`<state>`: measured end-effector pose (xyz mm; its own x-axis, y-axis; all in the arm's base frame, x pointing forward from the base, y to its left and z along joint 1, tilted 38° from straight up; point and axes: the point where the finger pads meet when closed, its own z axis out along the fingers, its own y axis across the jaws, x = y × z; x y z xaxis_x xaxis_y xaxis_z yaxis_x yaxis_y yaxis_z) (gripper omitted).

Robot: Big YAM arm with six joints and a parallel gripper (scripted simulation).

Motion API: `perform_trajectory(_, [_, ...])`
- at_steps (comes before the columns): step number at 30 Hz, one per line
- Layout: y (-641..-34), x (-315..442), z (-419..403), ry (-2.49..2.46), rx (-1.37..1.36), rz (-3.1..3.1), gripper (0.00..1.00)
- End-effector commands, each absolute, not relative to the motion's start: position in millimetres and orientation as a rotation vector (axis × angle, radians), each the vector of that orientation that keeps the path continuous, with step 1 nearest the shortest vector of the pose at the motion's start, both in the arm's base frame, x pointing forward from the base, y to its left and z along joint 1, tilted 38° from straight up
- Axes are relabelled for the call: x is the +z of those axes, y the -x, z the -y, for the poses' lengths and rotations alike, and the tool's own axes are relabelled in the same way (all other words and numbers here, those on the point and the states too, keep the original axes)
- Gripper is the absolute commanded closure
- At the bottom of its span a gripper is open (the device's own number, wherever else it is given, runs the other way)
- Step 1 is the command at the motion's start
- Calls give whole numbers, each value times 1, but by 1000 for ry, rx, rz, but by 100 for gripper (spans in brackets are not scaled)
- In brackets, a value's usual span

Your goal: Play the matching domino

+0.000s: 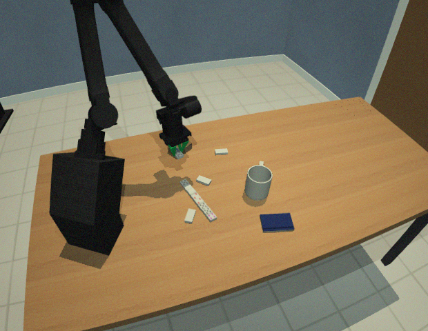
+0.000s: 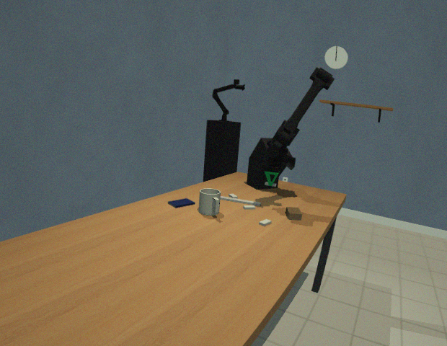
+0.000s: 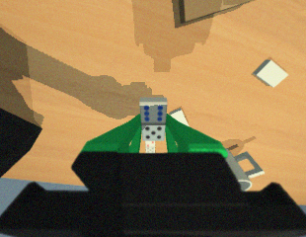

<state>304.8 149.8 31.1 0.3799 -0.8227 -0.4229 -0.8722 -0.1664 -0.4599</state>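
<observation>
Had a domino [image 1: 178,156] [image 3: 153,114] clamped in the jaws [image 1: 178,153] [image 2: 270,182], up above the desk [image 1: 314,142] [image 2: 141,260] [image 3: 69,49]! Showed six blue pips on one half, five black on the other, toward the wrist view. Looked light, stiff and slick-faced, not fragile, but likely to pivot if nudged. Called for a hold on the long edges near mid-length, with both ends left free for butting up. Could not tell the exact tilt.

Below and apart from the jaws, spotted the line [image 1: 198,199] [image 2: 240,201] [image 3: 150,146], dark-pipped at its nearer end. Probably needed carrying there, squaring up, then gentle lowering; risked bending the line with a hard push.

Beside that end, further out from the jaws, saw a face-down domino [image 1: 203,180] [image 2: 249,207] [image 3: 180,118], close enough to threaten a clip. Farther from the jaws still, picked out a mug [image 1: 257,187] [image 2: 207,202] [image 3: 234,168], well clear.
</observation>
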Motion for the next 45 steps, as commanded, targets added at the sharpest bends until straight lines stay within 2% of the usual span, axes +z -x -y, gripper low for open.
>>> perform_trajectory(1, [-310, 23, -159, 1984, 104, -1460, 77])
perform_trajectory(45, [-330, -40, -199, 1991, 113, -1466, 77])
